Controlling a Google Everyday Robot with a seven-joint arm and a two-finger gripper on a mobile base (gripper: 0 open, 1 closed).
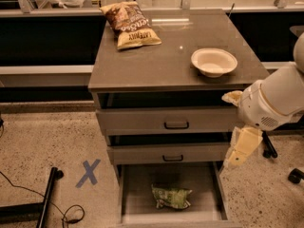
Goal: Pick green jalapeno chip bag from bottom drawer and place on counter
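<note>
Gripper: the gripper (pixel 236 155) is held in the air, pointed down, just beside the right end of the middle drawer (pixel 172 153). Nothing is seen held in it. It is open.
Chip bag: the green jalapeno chip bag (pixel 172 196) is laid crumpled in the bottom drawer (pixel 140 183), below and left of the gripper.
Bottom drawer: it is pulled out, and bare floor is left around the bag.
Counter: the counter (pixel 156 58) is occupied by a bowl (pixel 213 61) near its right edge and a brown chip bag (pixel 130 25) at the back left. Bare surface is left between them.
</note>
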